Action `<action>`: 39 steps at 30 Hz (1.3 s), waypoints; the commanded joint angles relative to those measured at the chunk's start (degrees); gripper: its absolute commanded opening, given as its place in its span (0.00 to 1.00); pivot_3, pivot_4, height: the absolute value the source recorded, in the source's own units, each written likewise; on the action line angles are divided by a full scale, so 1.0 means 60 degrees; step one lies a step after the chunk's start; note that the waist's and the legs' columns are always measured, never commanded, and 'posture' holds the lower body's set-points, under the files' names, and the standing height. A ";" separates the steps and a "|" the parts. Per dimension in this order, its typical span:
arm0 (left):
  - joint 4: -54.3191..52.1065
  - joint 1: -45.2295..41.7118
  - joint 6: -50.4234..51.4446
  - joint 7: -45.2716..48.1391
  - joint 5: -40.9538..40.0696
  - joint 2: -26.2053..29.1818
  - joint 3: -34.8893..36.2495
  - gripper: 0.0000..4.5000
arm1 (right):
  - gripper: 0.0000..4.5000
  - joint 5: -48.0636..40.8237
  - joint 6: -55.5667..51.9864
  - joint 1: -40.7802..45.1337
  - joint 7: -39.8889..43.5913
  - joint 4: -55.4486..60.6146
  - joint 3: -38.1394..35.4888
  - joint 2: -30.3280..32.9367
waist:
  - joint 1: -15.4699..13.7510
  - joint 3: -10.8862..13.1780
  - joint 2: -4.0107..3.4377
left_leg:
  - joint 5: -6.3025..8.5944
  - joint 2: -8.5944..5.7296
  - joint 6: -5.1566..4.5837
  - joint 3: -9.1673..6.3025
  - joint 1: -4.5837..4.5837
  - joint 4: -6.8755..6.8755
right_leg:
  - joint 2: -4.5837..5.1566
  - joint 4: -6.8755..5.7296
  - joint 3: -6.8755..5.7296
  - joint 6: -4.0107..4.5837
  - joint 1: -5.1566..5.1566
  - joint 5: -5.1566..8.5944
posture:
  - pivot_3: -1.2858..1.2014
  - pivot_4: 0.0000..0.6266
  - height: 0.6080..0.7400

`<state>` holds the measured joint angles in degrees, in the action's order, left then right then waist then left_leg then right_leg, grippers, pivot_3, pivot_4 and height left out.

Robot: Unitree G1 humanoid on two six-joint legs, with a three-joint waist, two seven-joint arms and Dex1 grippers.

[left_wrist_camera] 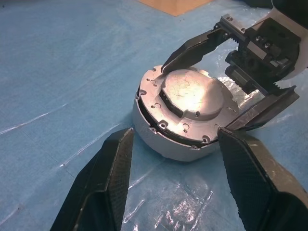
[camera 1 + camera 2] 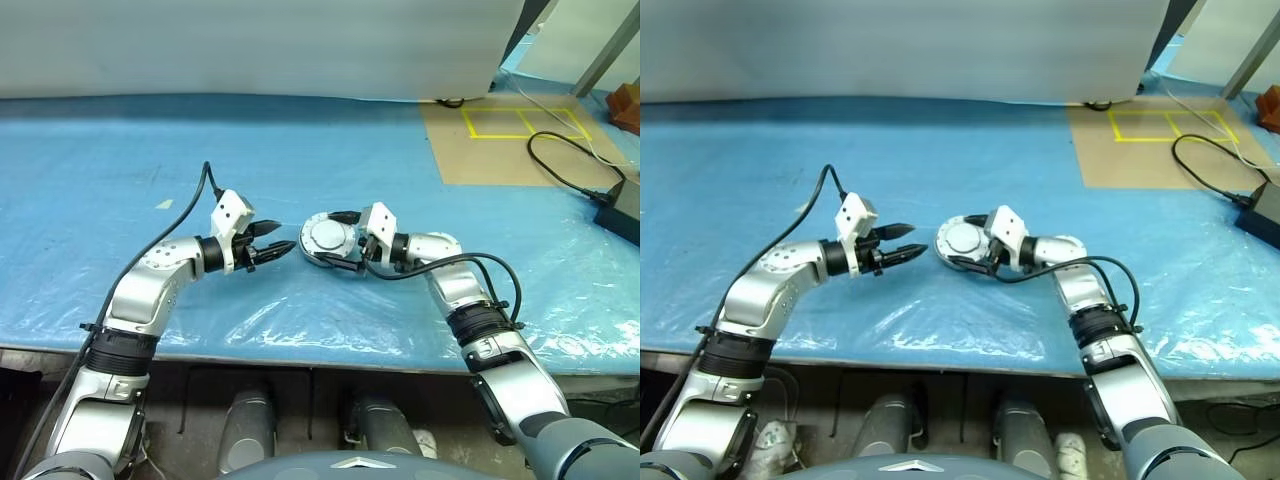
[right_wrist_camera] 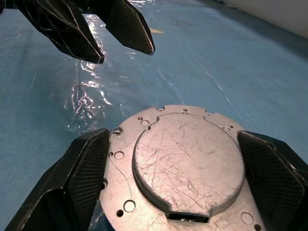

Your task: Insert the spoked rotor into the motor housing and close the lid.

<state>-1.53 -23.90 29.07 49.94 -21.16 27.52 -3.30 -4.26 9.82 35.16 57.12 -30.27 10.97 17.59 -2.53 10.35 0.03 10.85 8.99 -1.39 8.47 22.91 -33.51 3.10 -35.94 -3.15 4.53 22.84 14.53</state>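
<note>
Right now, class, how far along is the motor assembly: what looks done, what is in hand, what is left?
Done: the lid sits on the motor housing; the rotor is hidden. In hand: the right claw, open, straddles the lid; the left claw waits open beside it. Left: perhaps seating the lid flush, since it looks slightly tilted.

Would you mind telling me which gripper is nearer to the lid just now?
The right. The right gripper has its open fingers on either side of the lid, which sits on the motor housing. The left gripper hangs open beside it, clear of it.
</note>
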 commanded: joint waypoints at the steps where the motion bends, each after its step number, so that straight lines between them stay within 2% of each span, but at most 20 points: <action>1: -0.0296 0.0013 -0.0164 0.0009 -0.0014 0.0089 0.0088 0.65 | 1.00 0.0071 0.0075 -0.0001 -0.0001 -0.0064 0.0054 0.0000 | 0.0001 0.0000 0.0000 | 0.0000 0.0000 0.0000 0.0000 0.0001 -0.0005 | 0.0000 0.0000 0.0000 0.0000 -0.0001 0.0000 | 0.52 0.24 1.00; 3: -0.0305 0.0026 -0.0171 -0.0002 -0.0009 0.0089 0.0091 0.65 | 1.00 0.0089 0.0070 0.0011 0.0001 -0.0106 0.0051 0.0013 | 0.0000 0.0000 0.0000 | 0.0000 0.0000 0.0000 0.0000 0.0001 -0.0007 | 0.0000 0.0000 0.0000 0.0000 -0.0001 0.0000 | 0.52 0.24 1.00; 4: -0.0309 0.0028 -0.0172 -0.0006 -0.0008 0.0090 0.0093 0.65 | 0.96 0.0090 0.0061 0.0021 0.0005 -0.0129 0.0046 0.0018 | 0.0000 0.0000 0.0000 | 0.0000 0.0001 0.0000 0.0000 0.0001 -0.0008 | 0.0000 -0.0002 0.0000 0.0000 -0.0001 0.0000 | 0.52 0.24 1.00; 6: -0.0310 0.0036 -0.0176 -0.0008 -0.0009 0.0091 0.0099 0.65 | 0.87 0.0078 0.0050 0.0039 -0.0008 -0.0174 0.0015 0.0030 | 0.0000 0.0000 0.0000 | 0.0000 0.0002 0.0000 0.0000 0.0000 -0.0009 | 0.0000 -0.0005 0.0000 0.0000 -0.0001 0.0000 | 0.52 0.24 1.00; 9: -0.0285 0.0043 -0.0196 0.0005 -0.0004 0.0107 0.0109 0.65 | 0.66 0.0080 0.0024 0.0041 -0.0008 -0.0179 0.0014 0.0051 | 0.0000 0.0000 0.0000 | 0.0000 0.0002 0.0000 0.0000 0.0000 -0.0011 | 0.0000 -0.0005 0.0001 0.0000 -0.0001 0.0000 | 0.52 0.24 1.00; 27: -0.0191 -0.0004 -0.0234 -0.0009 -0.0006 0.0020 0.0053 0.65 | 0.65 -0.0724 -0.1571 0.0069 0.0054 0.1164 -0.0259 -0.0287 | 0.0001 0.0000 0.0000 | 0.0001 0.0003 -0.0002 0.0000 0.0017 -0.0012 | 0.0000 -0.0002 0.0000 0.0000 0.0012 0.0000 | 0.52 0.24 1.00; 39: -0.0237 0.0074 -0.0258 -0.0062 0.0021 -0.0071 0.0023 0.65 | 0.65 -0.0140 -0.1384 -0.0227 0.0046 0.1193 0.0153 -0.0150 | -0.0003 0.0000 0.0000 | 0.0001 0.0003 -0.0002 0.0000 0.0026 -0.0013 | -0.0001 -0.0002 0.0000 0.0000 0.0020 0.0000 | 0.52 0.24 1.00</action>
<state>-1.54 -23.53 28.64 49.71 -21.09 27.09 -3.30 -5.31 0.08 34.21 57.05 -24.14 11.49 16.43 -2.55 10.35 0.03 10.85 9.01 -1.40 8.47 23.07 -33.58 3.10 -35.95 -3.15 4.53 22.97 14.53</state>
